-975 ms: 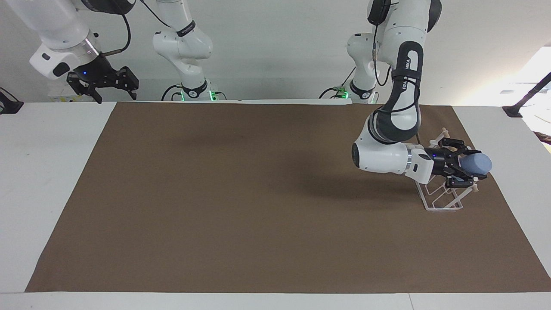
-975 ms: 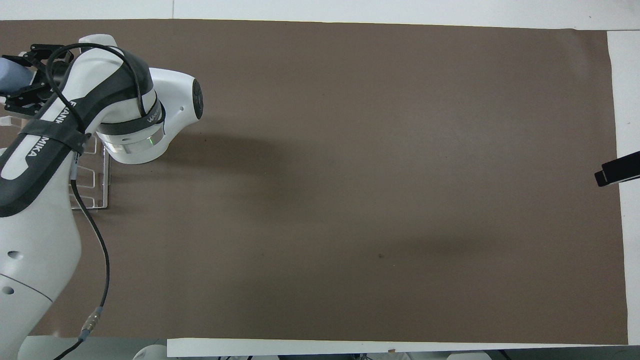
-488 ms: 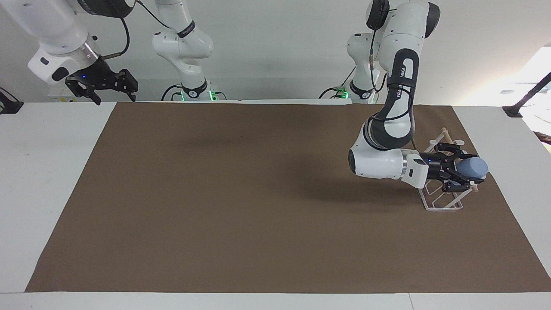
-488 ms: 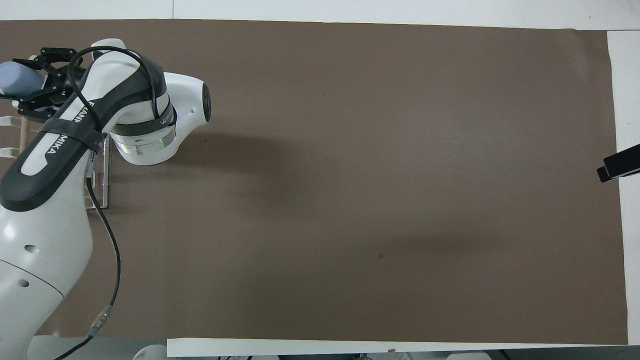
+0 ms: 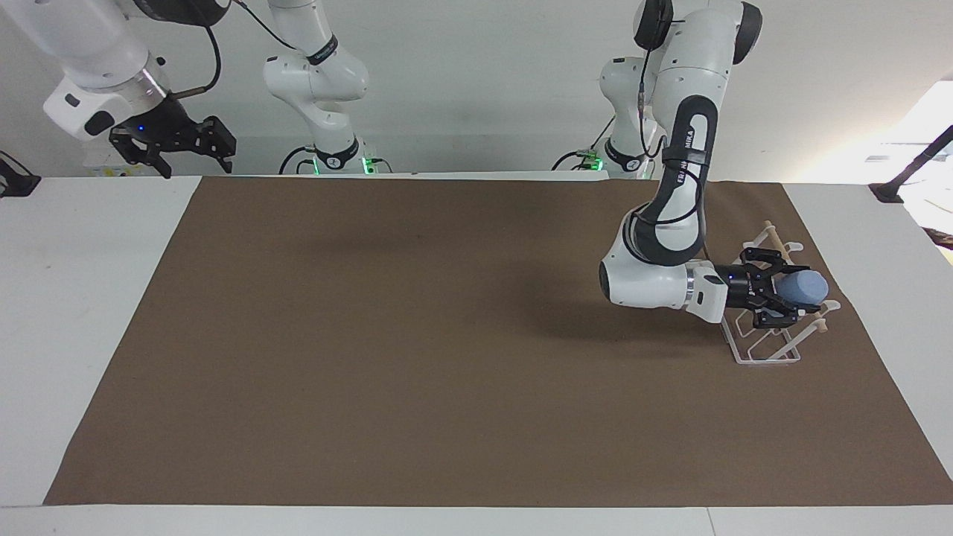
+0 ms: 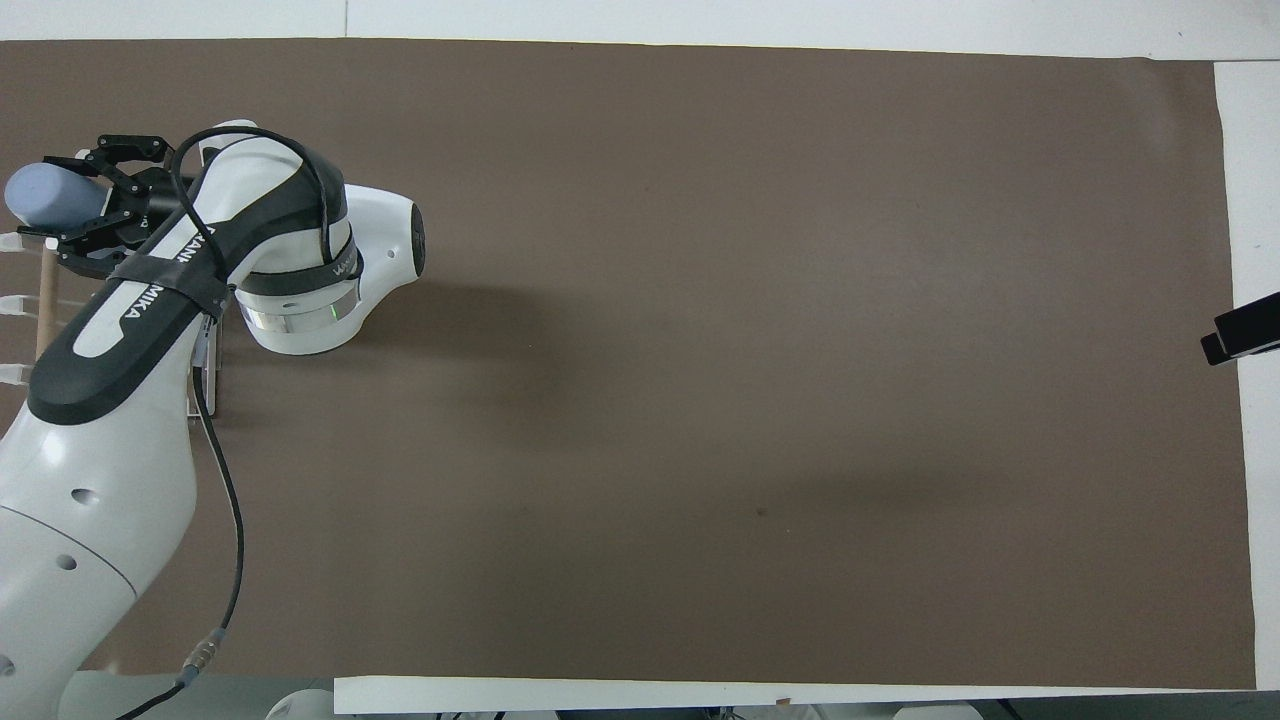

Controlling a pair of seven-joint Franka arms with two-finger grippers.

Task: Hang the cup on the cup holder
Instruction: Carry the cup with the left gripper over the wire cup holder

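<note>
My left gripper point(image 5: 774, 297) lies on its side over the holder point(image 5: 767, 335), its fingers closed around the cup point(image 5: 802, 286). The cup is held sideways: its rounded closed end sticks out past my fingertips toward the left arm's end of the table, and its other end is hidden between my fingers. In the overhead view the same gripper point(image 6: 95, 205) shows the cup point(image 6: 45, 195) pointing out from it in line with my wrist.

The holder sits directly below this gripper, on the brown mat point(image 5: 447, 335). Its white base frame rests on the mat under my wrist, and its dowel point(image 5: 797, 283) slants across just under the cup. One white prong tip point(image 5: 830, 305) shows just beside the cup's free end. I cannot tell whether the cup touches the dowel or any prong, or whether a prong has entered it; my fingers cover that part. From overhead, three prong tips point(image 6: 10, 305) and the dowel point(image 6: 45, 300) show just beside my forearm, below the cup in that view.

My right gripper point(image 5: 175, 141) hangs high, over the white table point(image 5: 89, 298) at the right arm's end, well apart from the cup and holder. Its fingers stand apart with nothing between them; that arm waits.
</note>
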